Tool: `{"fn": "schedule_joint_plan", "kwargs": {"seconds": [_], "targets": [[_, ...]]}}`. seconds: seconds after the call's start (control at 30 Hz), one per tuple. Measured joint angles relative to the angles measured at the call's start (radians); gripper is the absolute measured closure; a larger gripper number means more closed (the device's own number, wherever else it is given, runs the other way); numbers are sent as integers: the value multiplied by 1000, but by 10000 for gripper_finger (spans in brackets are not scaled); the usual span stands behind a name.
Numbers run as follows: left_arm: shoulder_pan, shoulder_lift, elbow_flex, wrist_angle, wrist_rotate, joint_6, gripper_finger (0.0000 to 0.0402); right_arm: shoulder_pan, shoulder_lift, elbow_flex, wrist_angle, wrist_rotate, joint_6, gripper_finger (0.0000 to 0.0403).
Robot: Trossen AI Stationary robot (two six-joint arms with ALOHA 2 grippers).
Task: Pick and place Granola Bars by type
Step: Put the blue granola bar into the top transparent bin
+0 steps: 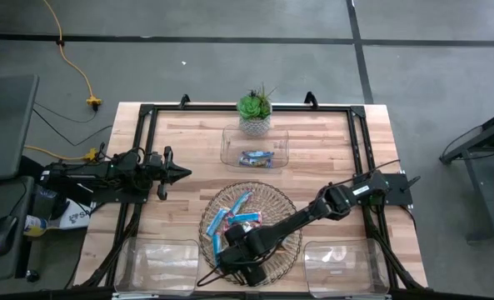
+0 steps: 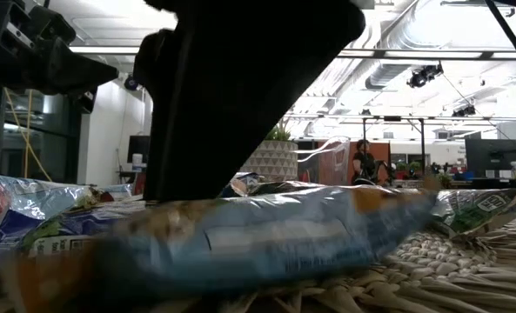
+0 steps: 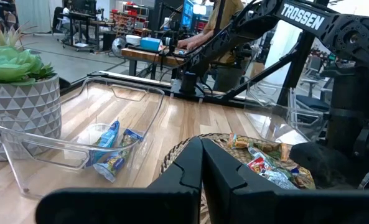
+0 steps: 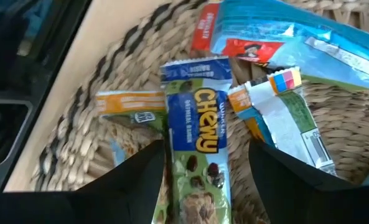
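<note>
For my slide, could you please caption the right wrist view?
Right pincer, open, straddles a green Chewy granola bar among other bars on the wicker tray.

Two matte black jointed arms, white "TROSSEN" lettering on right arm [image 3: 333, 28], black tapered fingers on left pincer [image 3: 201, 171], right pincer [image 4: 203, 168]

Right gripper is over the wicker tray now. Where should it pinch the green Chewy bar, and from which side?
Grip the Chewy bar across its narrow width at mid-length, coming straight down from above. It lies flat on the wicker tray with its long axis running between the right gripper's open fingers, so each long edge faces a finger. A mostly white-wrapped bar lies close along one edge, so keep that finger tight to the Chewy bar.
</note>
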Motion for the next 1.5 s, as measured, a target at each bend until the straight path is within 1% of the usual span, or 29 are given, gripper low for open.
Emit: {"fn": "schedule_joint_plan", "kwargs": {"seconds": [0.37, 0.73, 1.07, 1.23, 1.27, 1.33, 1.5], "targets": [[0, 0, 0, 0, 0, 0, 401, 1, 2, 0, 4, -2, 8, 185], [0, 0, 0, 0, 0, 0, 401, 0, 2, 0, 7, -5, 25, 209], [0, 0, 0, 0, 0, 0, 401, 0, 2, 0, 39, -7, 31, 210], [0, 0, 0, 0, 0, 0, 401, 0, 1, -75, 107, -33, 57, 210], [0, 0, 0, 0, 0, 0, 401, -1, -4, -95, 115, -53, 67, 210], [0, 0, 0, 0, 0, 0, 401, -1, -9, -144, 151, -58, 88, 210], [0, 0, 0, 0, 0, 0, 401, 1, -11, -190, 189, -73, 111, 211]]}}
